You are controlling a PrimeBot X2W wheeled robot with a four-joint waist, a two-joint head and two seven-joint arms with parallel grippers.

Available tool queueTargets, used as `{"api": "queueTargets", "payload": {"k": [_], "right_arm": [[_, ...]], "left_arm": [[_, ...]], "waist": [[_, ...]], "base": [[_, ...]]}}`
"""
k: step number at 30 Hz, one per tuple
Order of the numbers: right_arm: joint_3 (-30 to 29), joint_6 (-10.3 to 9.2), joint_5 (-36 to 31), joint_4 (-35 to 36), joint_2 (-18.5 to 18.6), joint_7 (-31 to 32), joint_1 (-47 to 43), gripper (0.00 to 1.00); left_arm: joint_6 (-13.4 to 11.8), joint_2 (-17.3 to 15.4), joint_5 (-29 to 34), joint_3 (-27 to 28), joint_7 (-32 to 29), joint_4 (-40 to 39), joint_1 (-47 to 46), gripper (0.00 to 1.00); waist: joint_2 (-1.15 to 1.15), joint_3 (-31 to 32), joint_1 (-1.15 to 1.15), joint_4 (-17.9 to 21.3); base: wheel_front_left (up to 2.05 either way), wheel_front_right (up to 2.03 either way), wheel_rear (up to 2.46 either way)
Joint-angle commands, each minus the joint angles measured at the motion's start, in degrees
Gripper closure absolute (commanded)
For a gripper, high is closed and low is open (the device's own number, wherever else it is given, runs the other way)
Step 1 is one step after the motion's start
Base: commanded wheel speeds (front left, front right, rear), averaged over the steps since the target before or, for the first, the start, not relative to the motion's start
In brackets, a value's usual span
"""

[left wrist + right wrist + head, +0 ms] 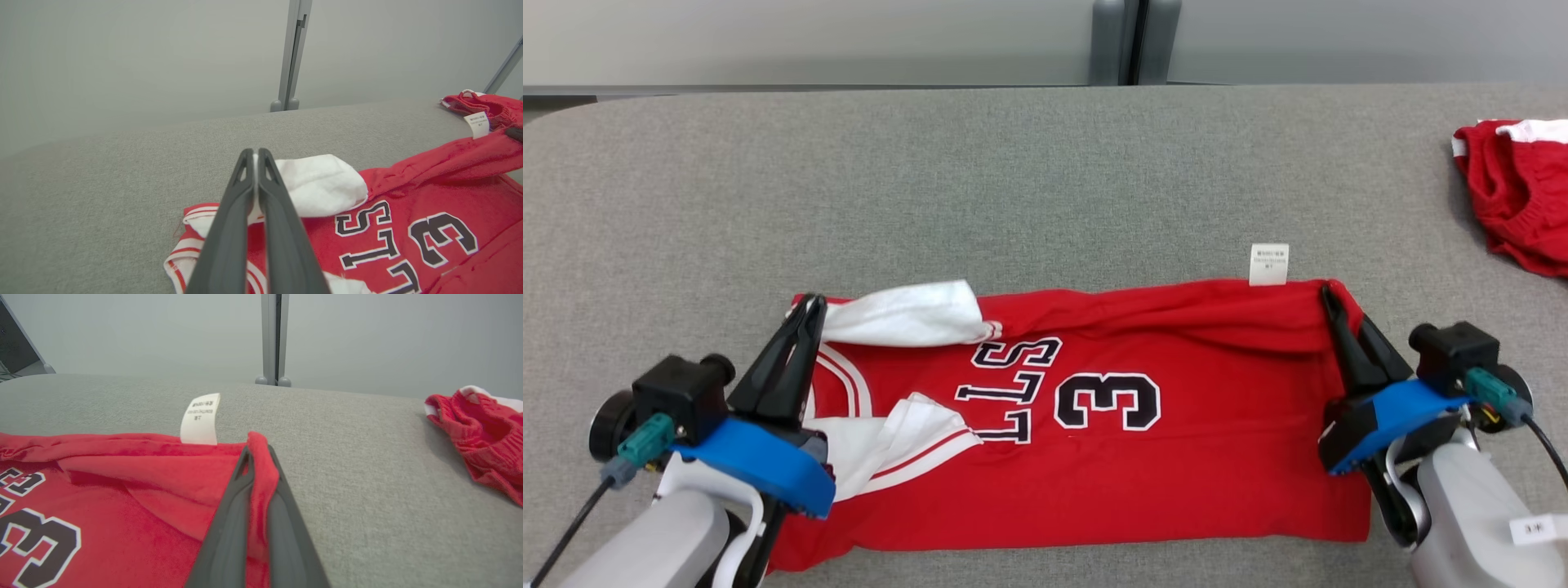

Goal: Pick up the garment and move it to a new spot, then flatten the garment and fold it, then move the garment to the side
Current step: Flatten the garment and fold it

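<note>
The garment is a red jersey with white sleeves and black lettering, spread across the near part of the grey table. Its far edge is lifted off the cloth below. My left gripper is shut on the far left corner, by the white sleeve. In the left wrist view the left gripper pinches white fabric of the garment. My right gripper is shut on the far right corner. In the right wrist view red cloth of the garment runs between the fingers of the right gripper. A white label stands up at the far edge.
A second red garment with white trim lies bunched at the table's far right edge. Bare grey cloth stretches beyond the jersey to the wall, where a grey post stands.
</note>
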State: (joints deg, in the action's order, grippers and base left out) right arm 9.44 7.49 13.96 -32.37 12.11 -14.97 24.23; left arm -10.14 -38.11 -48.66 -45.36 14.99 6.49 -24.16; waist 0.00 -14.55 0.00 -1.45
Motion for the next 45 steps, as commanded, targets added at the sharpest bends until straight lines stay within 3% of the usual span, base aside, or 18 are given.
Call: {"api": "queueTargets", "payload": {"k": [1,15,16,17,18,19,20,27,32,38,45], "right_arm": [[-0.73,0.01,-0.14,1.57,-0.27,-0.3,-2.21,1.0],[-4.89,0.01,-0.41,8.38,-2.19,-0.3,-12.77,1.0],[-5.26,0.01,-0.25,8.62,-2.33,-0.31,-13.22,0.93],[-5.65,0.01,-0.19,8.83,-2.34,-0.3,-13.74,0.61],[-6.04,0.01,-0.01,9.3,-2.56,-0.31,-14.28,0.02],[-6.58,0.01,0.29,9.74,-2.7,-0.3,-14.82,0.0],[-7.0,0.01,0.76,10.3,-2.69,-0.3,-15.41,0.0],[-8.87,0.01,1.27,15.57,-1.51,-0.29,-18.01,0.0],[-8.97,0.01,1.14,14.7,-1.62,0.58,-16.19,0.0],[-9.48,0.01,1.88,9.55,-3.4,3.67,-13.05,0.0],[-8.69,0.01,2.74,1.88,-5.06,7.16,-11.86,0.0]], "left_arm": [[-0.64,-0.53,0.28,0.28,0.24,-0.65,1.31,1.0],[-2.99,1.78,-1.07,2.97,0.25,-2.78,10.72,1.0],[-3.11,2.12,-1.02,3.64,0.25,-2.73,11.1,1.0],[-3.27,2.5,-0.77,4.3,0.26,-2.69,11.42,1.0],[-3.3,2.93,-0.34,4.85,0.25,-2.58,12.09,0.72],[-3.27,3.5,0.04,5.46,0.25,-2.49,12.65,0.11],[-3.25,3.9,0.57,6.16,0.25,-2.51,13.02,0.0],[-2.18,7.93,6.12,14.57,0.25,-3.13,17.25,0.0],[-1.05,13.7,13.02,24.96,0.25,-4.49,20.47,0.0],[2.75,22.05,22.04,36.29,0.24,-3.98,23.14,0.0],[8.28,28.36,32.07,43.91,0.21,0.5,25.0,0.0]], "waist": [[0.0,0.37,0.0,-0.03],[0.0,1.79,0.0,-0.49],[0.0,1.95,0.0,-0.58],[0.0,2.14,0.0,-0.71],[0.0,2.3,0.0,-0.79],[0.0,2.53,0.0,-0.88],[0.0,2.7,0.0,-0.94],[0.0,3.49,0.0,-0.84],[0.0,3.15,0.0,-0.7],[0.0,2.41,0.0,-1.11],[0.0,2.43,0.0,-1.45]], "base": [[0.0,0.0,0.0],[0.0,0.0,0.0],[0.0,0.0,0.0],[0.0,0.0,0.0],[0.0,0.0,0.0],[0.0,0.0,0.0],[0.0,0.0,0.0],[0.0,0.0,0.0],[0.0,0.0,0.0],[0.0,0.0,0.0],[0.0,0.0,0.0]]}}
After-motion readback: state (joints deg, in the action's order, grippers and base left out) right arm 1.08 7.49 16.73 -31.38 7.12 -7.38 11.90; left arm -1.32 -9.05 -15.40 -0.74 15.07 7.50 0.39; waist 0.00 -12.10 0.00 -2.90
